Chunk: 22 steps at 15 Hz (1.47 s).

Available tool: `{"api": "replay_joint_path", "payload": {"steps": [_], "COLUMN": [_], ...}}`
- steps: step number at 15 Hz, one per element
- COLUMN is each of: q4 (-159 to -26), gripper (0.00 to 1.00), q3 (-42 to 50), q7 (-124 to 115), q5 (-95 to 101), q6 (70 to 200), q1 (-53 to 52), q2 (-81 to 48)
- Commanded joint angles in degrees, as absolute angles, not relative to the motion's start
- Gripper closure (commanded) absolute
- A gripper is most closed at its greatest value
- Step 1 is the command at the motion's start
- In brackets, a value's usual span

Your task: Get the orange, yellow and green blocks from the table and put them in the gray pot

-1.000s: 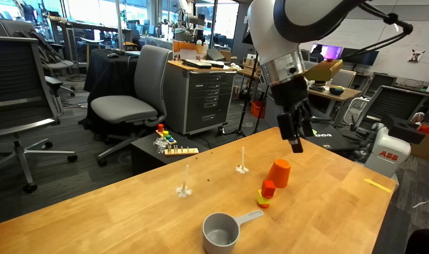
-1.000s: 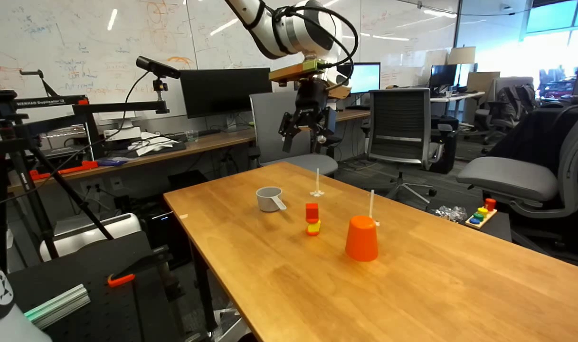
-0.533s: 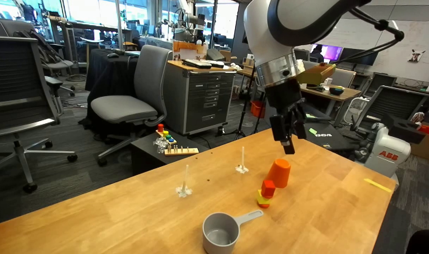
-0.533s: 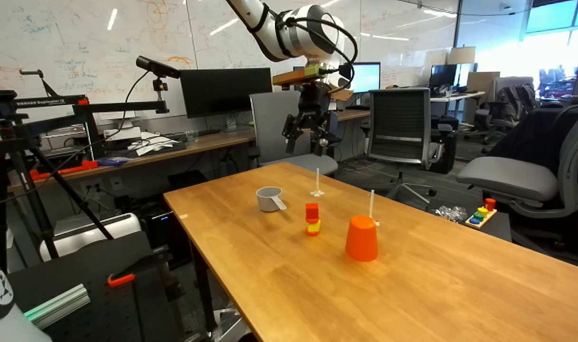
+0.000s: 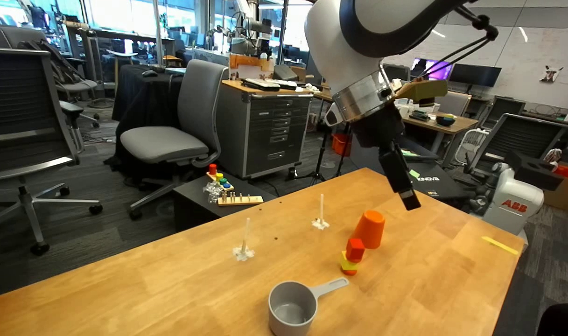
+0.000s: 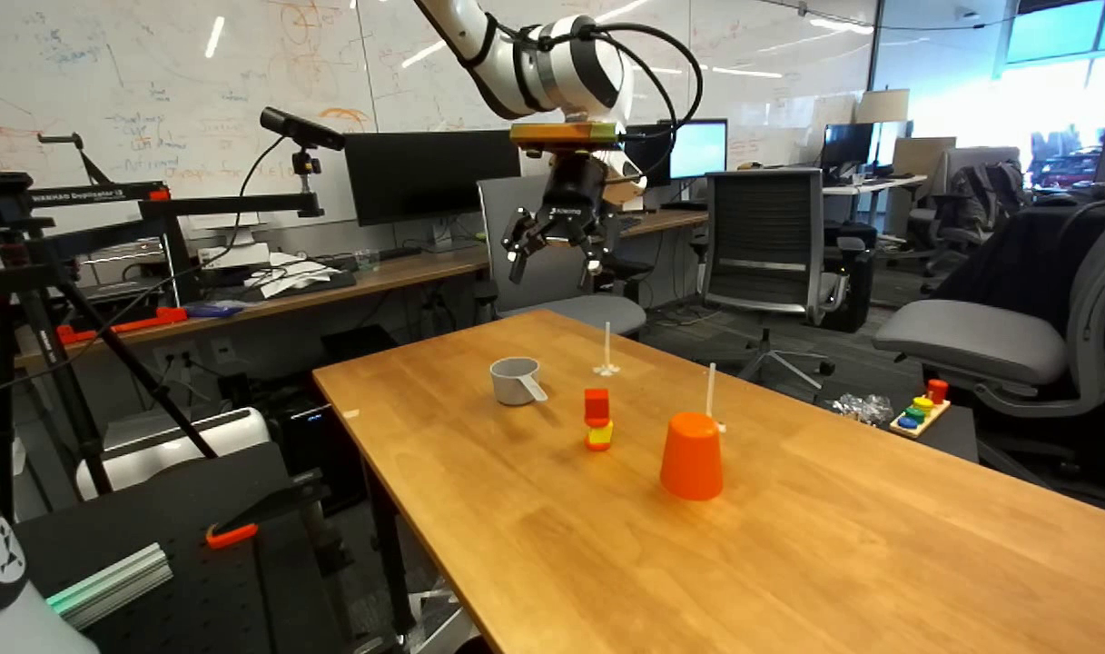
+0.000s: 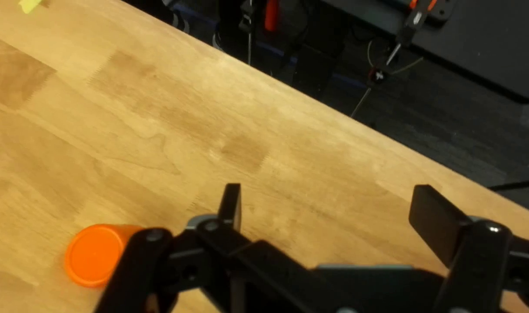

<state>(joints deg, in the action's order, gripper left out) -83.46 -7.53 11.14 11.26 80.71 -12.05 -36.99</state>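
Note:
A small orange-red block (image 5: 355, 249) sits on top of a little stack on the table in both exterior views. Under it is the yellow block (image 6: 601, 431), with orange also showing at the foot of the stack. No green block can be made out on the table; it is hidden or out of view. The gray pot (image 5: 292, 305) stands upright near the stack, its handle angled towards it, and its inside looks bare. High above the table, apart from everything, my gripper (image 6: 555, 266) hangs open. In the wrist view only bare wood lies between the fingers (image 7: 436, 221).
A larger upturned orange cup (image 5: 371, 228) stands beside the stack, also at the lower left of the wrist view. Two thin upright sticks (image 5: 321, 207) (image 5: 246, 235) are fixed to the table. The table edge (image 7: 334, 111) crosses the wrist view diagonally.
My gripper has turned about its own axis, and in an exterior view it has shifted a little left over the last half second. The stack, pot and cup have not moved.

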Motion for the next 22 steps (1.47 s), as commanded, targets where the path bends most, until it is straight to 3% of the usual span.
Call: {"api": "replay_joint_path", "payload": {"steps": [1, 2, 7, 13, 16, 17, 20, 22], "q4": [-75.17, -80.36, -76.78, -76.24, -72.82, -75.23, -73.71, -75.28], "gripper": [0.00, 0.00, 0.00, 0.00, 0.00, 0.00, 0.00, 0.00], "q3": [-6.65, -7.75, -7.59, -9.31, -8.83, -8.59, -8.75, -10.56], "q7": [9.74, 11.07, 12.87, 13.18, 18.22, 14.58, 16.55, 18.17], "q5": [14.41, 13.31, 15.81, 11.74, 14.47, 12.92, 13.59, 9.62], "q6": [70.45, 74.72, 74.06, 87.95, 81.06, 86.00, 82.86, 91.48], "q1": [-13.85, -12.60, -13.11, -11.70, -13.66, -13.12, -13.56, -11.47], "q2": [-41.43, -38.67, -41.45, -39.73, -40.04, -40.44, -40.39, -40.42]}}
